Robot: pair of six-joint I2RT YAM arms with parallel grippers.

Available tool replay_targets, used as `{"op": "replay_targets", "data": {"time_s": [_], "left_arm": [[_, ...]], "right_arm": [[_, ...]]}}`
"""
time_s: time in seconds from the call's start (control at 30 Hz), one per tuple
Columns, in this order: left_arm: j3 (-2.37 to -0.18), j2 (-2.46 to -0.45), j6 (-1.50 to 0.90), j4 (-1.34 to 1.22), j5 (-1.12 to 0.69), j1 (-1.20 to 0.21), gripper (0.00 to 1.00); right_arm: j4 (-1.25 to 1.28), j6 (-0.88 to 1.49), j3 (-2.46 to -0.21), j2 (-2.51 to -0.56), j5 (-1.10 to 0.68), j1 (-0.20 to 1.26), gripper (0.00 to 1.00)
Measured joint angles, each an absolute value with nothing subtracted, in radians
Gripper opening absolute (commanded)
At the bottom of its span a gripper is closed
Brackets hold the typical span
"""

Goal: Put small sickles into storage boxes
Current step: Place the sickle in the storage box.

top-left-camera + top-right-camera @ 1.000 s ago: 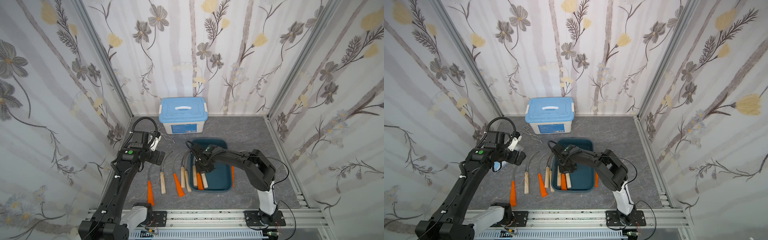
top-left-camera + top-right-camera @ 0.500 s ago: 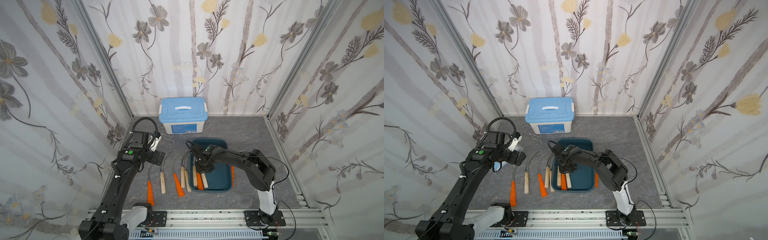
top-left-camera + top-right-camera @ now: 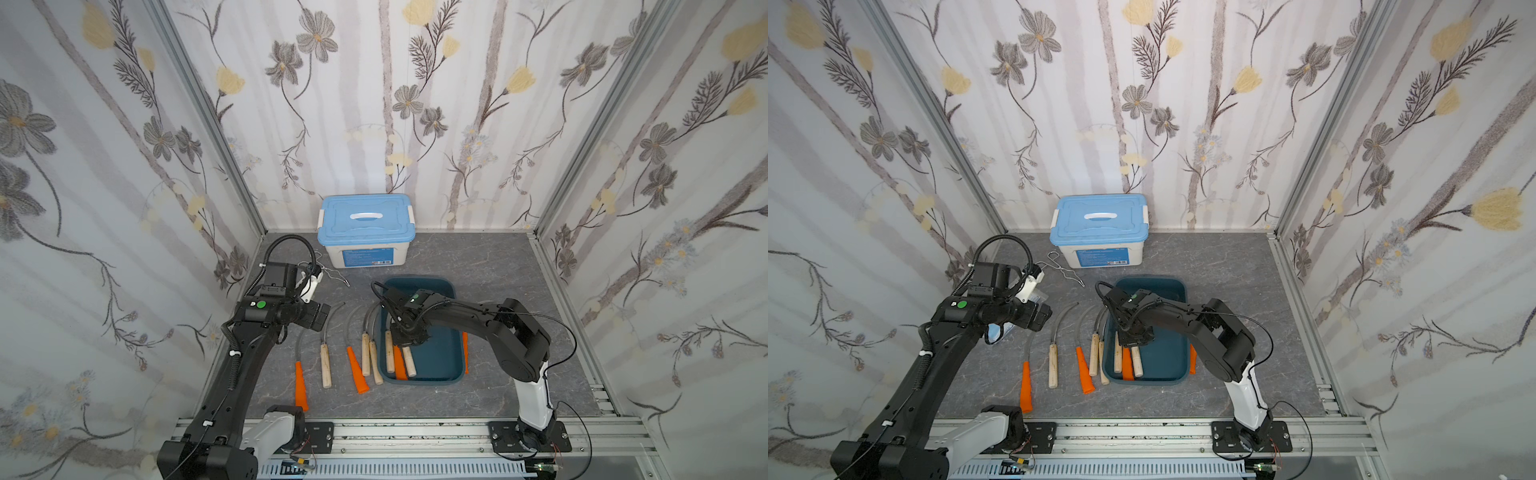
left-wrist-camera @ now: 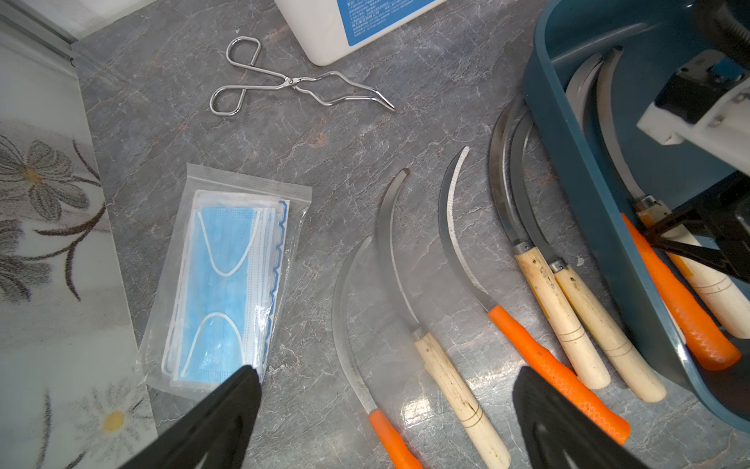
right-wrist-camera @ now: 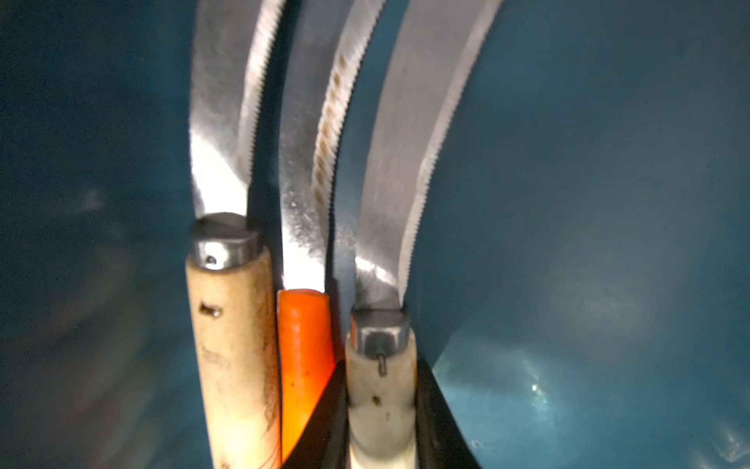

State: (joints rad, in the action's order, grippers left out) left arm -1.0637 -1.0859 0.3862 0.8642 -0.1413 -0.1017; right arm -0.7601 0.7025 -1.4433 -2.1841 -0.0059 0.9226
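Grey tabletop (image 3: 478,266) bears six sickles (image 3: 325,365); teal tray (image 3: 441,353) holds three more.

We find both top views evenly and softly lit, sharp throughout, with only faint shadows. In the right wrist view the dark teal plastic tray (image 5: 608,162) is dim and soft-focused, with white glare on the curved grey metal blades (image 5: 215,178).

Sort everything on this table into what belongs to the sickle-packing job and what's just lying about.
Job: teal tray; three sickles inside it, one gripped by the right gripper; sickles on the table.
Lying about: white box with blue lid; wire tongs; bagged face masks.
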Motion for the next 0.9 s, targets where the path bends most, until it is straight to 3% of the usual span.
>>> {"op": "replay_targets", "data": {"time_s": [0.53,0.9], "left_arm": [[-1.064,-1.087,0.389,0.864,-0.142,-0.102,1.0],[-1.064,-1.101,0.389,0.862,-0.143,-0.102,1.0]], "right_arm": [[-0.765,0.703,-1.443,-2.182,-0.002,0.923,0.37],[-0.818,0.703,-1.444,-2.113,0.052,0.913,0.38]]}}
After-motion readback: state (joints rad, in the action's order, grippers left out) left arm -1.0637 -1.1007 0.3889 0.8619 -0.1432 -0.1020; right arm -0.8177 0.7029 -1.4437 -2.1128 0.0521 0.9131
